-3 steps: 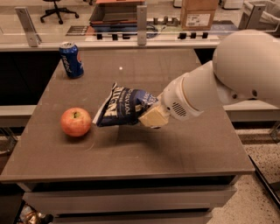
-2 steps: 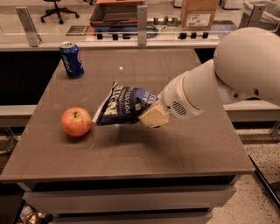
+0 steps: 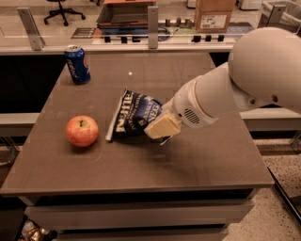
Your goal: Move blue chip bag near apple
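Observation:
The blue chip bag (image 3: 134, 114) is dark navy with white lettering and lies tilted near the middle of the table. Its pale left edge is down by the tabletop and its right end is raised. My gripper (image 3: 162, 126), with tan fingers, is at the bag's right end and is opening. The white arm reaches in from the right. The apple (image 3: 82, 131), red-orange, sits on the table to the left of the bag, a small gap away from the bag's left edge.
An upright blue soda can (image 3: 77, 64) stands at the table's back left. The brown table (image 3: 141, 174) has drawers below. Behind it run a counter with posts and a cardboard box (image 3: 214, 14).
The bag has sunk very slightly, and the bag's left edge is a bit lower. The apple and can have not moved.

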Motion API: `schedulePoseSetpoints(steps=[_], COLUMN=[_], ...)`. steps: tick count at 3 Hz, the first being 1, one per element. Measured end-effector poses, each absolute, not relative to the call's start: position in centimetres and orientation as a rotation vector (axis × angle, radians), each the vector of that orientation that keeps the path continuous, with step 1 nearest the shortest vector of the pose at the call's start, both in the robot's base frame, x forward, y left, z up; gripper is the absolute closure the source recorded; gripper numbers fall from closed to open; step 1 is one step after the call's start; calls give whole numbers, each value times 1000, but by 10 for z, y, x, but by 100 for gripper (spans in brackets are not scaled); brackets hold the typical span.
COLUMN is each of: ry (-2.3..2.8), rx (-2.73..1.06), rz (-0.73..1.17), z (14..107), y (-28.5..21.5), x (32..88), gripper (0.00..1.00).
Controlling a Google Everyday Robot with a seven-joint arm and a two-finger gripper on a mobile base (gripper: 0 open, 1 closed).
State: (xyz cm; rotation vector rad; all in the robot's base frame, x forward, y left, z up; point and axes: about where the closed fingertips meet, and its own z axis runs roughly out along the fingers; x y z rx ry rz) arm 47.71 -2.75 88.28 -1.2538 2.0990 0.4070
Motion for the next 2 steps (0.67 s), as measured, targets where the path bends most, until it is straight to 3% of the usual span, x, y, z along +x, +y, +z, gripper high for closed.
schedulePoseSetpoints(steps=[1, 2], ry=[2096, 2096], rx=[-1256, -1256], rz=[402, 402], z=[885, 885], y=[-27, -27], x=[476, 476], gripper=[0, 0])
